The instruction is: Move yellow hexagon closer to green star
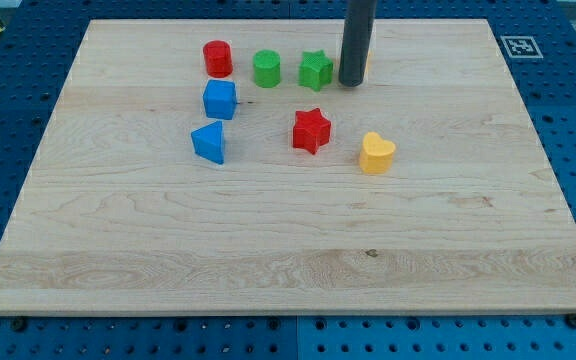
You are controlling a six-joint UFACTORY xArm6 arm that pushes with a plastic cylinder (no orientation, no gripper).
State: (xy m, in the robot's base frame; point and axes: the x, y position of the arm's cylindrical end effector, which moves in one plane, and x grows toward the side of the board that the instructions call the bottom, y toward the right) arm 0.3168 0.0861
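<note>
The green star (315,70) sits near the view's top, a little right of centre. My dark rod comes down just to its right, and my tip (351,84) rests on the board close beside the star. The yellow hexagon (368,66) is almost wholly hidden behind the rod. Only a thin yellow sliver shows at the rod's right edge, so its shape cannot be made out. The rod stands on the near side of the hexagon.
A green cylinder (266,68) and a red cylinder (217,58) stand left of the star. A blue cube (219,99) and a blue triangle (209,142) lie below them. A red star (310,130) and a yellow heart (376,153) lie below my tip.
</note>
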